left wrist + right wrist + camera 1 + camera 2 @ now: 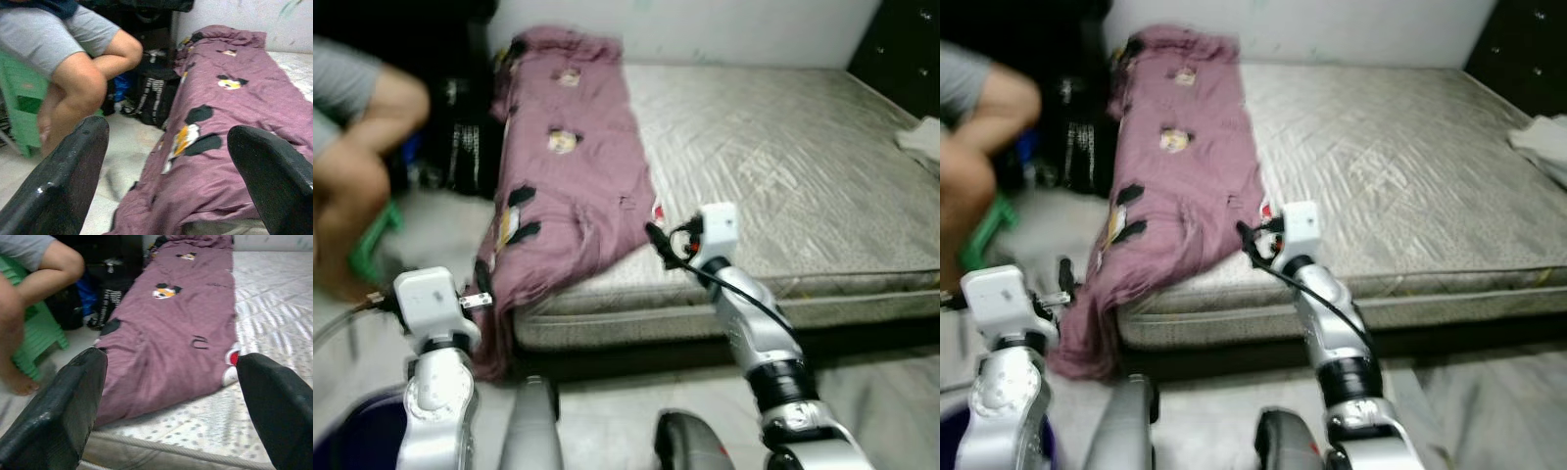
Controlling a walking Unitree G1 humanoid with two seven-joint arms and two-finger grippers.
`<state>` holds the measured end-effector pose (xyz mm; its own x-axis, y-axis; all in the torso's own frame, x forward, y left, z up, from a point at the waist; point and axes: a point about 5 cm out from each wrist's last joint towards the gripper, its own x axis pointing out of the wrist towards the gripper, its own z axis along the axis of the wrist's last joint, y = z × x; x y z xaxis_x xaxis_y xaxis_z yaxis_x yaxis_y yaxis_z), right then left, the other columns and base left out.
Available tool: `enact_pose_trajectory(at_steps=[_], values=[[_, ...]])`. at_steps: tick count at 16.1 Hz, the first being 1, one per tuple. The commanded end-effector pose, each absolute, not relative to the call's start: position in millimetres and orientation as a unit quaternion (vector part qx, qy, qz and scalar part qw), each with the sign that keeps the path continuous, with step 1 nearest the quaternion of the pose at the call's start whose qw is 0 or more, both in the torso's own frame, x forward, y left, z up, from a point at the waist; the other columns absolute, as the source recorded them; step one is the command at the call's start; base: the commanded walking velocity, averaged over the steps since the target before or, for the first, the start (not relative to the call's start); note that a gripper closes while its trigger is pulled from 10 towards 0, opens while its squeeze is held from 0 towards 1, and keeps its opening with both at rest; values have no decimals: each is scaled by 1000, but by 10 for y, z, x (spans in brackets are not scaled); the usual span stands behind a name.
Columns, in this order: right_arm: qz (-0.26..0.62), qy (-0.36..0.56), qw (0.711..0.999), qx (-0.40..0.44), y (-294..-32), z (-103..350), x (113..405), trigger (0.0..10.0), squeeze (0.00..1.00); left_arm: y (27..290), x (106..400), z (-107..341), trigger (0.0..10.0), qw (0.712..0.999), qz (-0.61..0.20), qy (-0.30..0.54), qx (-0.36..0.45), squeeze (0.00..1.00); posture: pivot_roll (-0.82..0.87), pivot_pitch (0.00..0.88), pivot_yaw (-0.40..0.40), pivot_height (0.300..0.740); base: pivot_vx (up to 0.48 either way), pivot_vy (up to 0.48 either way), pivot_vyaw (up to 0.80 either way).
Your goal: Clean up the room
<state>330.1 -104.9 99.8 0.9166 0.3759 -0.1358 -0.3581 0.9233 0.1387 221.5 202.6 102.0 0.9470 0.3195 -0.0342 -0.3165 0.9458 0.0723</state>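
Bare mattress across mid-frame, purple blanket unfolded at its left (nothing tidied yet), left claw and right claw both wide, empty.

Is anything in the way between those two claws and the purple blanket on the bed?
Nothing visible. Both the left gripper and right gripper are open, facing the blanket with clear space between.
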Motion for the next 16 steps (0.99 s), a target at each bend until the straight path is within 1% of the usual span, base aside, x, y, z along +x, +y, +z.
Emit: enact_pose_trajectory(at_steps=[1,9,16], values=[[187,68,979,48,-1082,1084,3346,10000,0,2014,2253,1091,10000,986,162,9,32,0,-27,0,-81,647,0,0,0],[220,66,972,53,-1005,1105,3335,10000,0,2003,2253,1116,10000,988,154,1,20,0,-29,0,-84,647,0,0,0],[227,70,970,58,-990,1097,3333,10000,0,1992,2260,1116,10000,989,145,2,20,0,-31,0,-80,647,291,0,0]])
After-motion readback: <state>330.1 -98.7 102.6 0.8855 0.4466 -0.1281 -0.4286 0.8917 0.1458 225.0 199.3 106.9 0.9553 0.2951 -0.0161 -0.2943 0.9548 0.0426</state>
